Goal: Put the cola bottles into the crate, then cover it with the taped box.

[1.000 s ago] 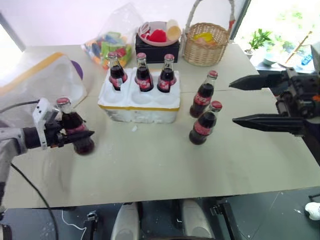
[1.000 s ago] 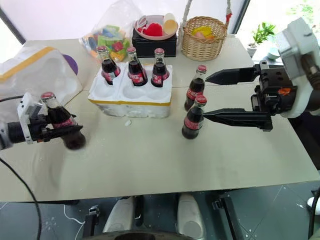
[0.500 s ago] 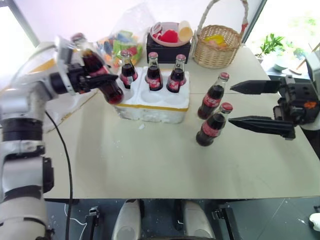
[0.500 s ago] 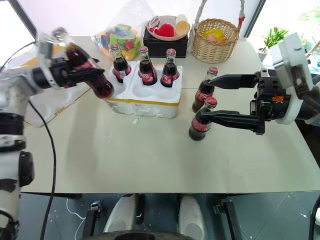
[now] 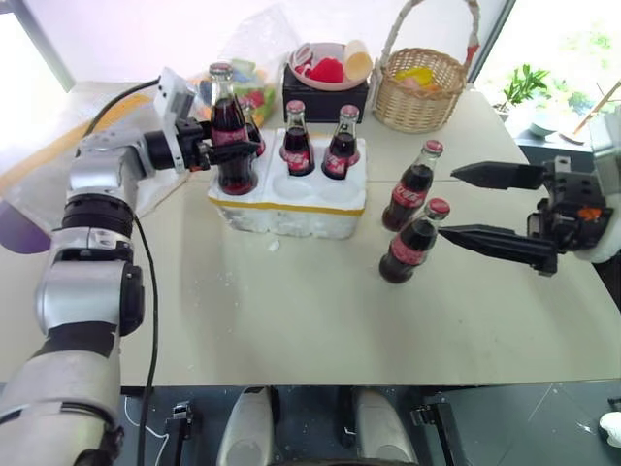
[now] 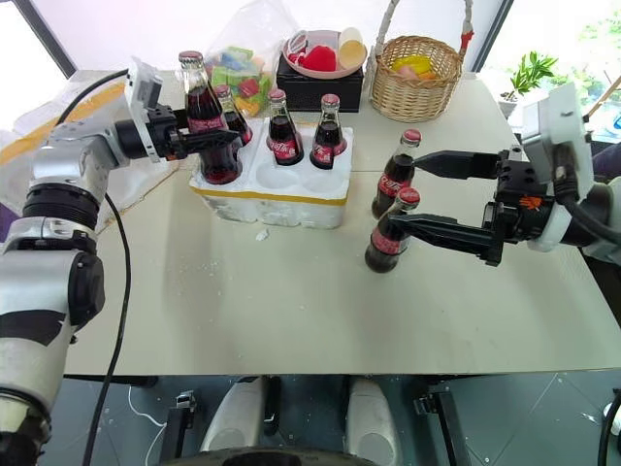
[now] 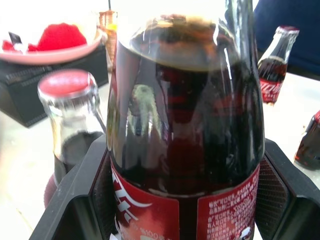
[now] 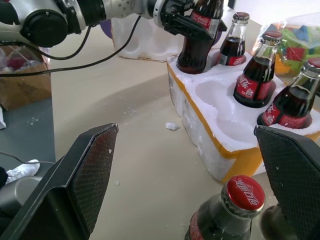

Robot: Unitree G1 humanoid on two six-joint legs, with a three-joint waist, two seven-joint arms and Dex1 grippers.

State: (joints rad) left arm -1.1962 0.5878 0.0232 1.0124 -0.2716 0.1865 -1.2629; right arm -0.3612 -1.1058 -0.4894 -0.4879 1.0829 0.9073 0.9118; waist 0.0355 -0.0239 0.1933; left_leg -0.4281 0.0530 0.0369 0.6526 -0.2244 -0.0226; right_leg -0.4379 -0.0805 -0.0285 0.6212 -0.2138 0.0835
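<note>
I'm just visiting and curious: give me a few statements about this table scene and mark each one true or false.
1. The left gripper holds a cola bottle over the crate. True.
2. The right gripper is clamped on a bottle. False: its jaws stand open, holding nothing.
3. Three bottles stand in the crate's back wells. True.
4. The two bottles on the table lie on their sides. False: both stand upright beside the crate.
5. A wicker basket sits behind the crate. True.

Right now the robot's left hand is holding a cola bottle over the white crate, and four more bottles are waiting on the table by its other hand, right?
Not quite: two bottles wait on the table near the right gripper, not four, as the left eye view shows. The left gripper does hold a cola bottle over the crate.
</note>
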